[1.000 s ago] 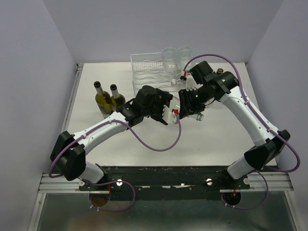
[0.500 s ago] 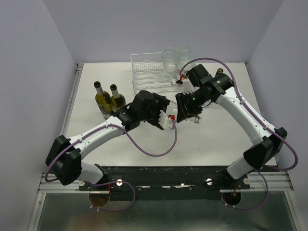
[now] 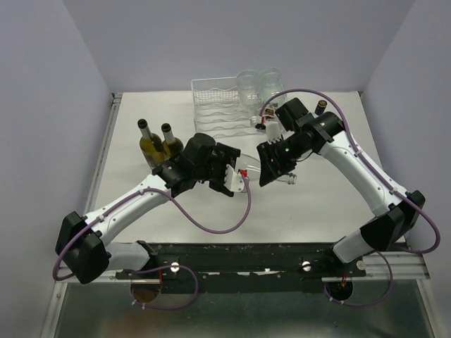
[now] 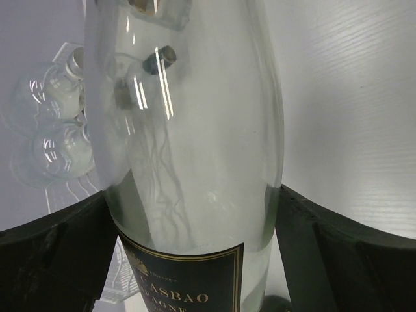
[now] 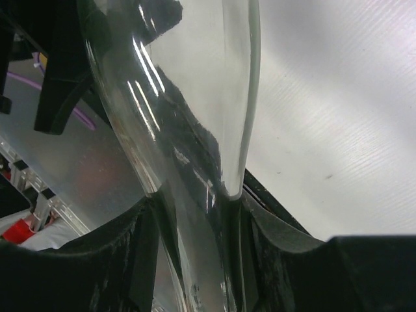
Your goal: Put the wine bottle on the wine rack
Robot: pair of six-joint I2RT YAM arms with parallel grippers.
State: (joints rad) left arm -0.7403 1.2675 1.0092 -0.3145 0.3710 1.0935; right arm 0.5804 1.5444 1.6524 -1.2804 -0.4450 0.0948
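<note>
Clear bottle (image 4: 195, 130) spanning between both arms, left gripper (image 3: 236, 176) open around its labelled body, right gripper (image 3: 271, 166) clamped on its narrower end, rack (image 3: 215, 105) well behind.

Centre of white surface (image 3: 317, 204): clear glass wine bottle (image 3: 252, 163) held by the right arm, lying roughly level. Left end effector (image 3: 238, 174) is open around it from 8 o'clock, right end effector (image 3: 270, 165) holds it from 2 o'clock. White wire-mesh wine rack (image 3: 215, 105) at 12 o'clock, two clear glass vessels (image 3: 251, 86) at its right end. Two upright dark green bottles (image 3: 150, 146), side by side, at 10 o'clock.
</note>
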